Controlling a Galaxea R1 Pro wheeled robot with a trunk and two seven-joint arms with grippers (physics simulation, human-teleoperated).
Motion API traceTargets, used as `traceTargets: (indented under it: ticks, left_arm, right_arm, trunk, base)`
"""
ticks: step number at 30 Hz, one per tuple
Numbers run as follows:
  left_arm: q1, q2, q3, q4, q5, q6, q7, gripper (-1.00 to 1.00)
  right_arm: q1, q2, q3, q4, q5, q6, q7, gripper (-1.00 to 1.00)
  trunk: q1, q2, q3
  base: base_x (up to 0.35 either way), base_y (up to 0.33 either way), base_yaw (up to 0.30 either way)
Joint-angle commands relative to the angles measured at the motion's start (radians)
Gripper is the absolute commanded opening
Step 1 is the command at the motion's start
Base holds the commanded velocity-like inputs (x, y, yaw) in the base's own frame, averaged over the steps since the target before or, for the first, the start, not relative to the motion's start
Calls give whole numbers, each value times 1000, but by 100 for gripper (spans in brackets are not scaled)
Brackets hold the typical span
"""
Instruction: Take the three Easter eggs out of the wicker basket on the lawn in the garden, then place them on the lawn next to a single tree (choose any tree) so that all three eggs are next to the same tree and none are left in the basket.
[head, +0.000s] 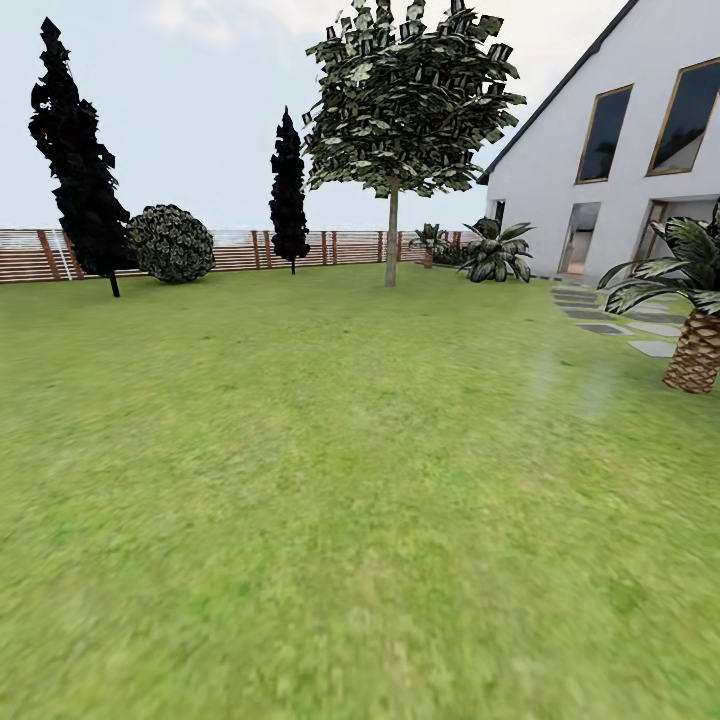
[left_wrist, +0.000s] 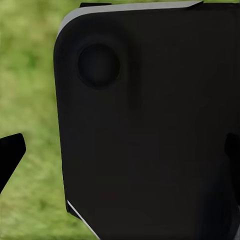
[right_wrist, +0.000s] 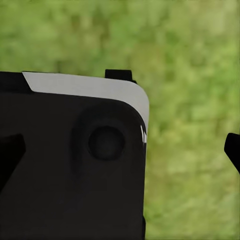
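Far boundary: slatted wooden fence (head: 240, 250) with two narrow black cypresses (head: 78, 160) and round bush (head: 171, 243) before it; white gabled house (head: 620, 160) right, stepping stones (head: 610, 320) leading past scaly-trunked palm (head: 690, 300).

In the left wrist view, two black fingertips (left_wrist: 11, 155) sit at opposite edges of the frame, so the left jaws stand wide apart with nothing between them; a large black rounded body panel (left_wrist: 150, 130) lies beyond; in the right wrist view the fingertips (right_wrist: 233, 150) stand equally spread, empty, before a similar black panel (right_wrist: 70, 160) with a pale grey top edge.
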Motion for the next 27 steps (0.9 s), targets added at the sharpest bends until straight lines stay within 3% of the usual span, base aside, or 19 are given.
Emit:
traceTargets:
  ticks: [1,13,27]
  left_arm:
    - [0,0,1,-1,1,0,-1,100]
    - [0,0,1,-2,1,0,-1,100]
    - [0,0,1,-3,1,0,-1,100]
  right_arm:
    - [0,0,1,1,2,-3,1,100]
    - [-1,0,3,2,1,-1,4,100]
    - [-1,0,3,3,6,-5,-1,100]
  trunk:
    - [0,0,-1]
    - [0,0,-3]
    - [0,0,-10]
  base:
    - [0,0,0]
    - [0,0,174]
    - [0,0,73]
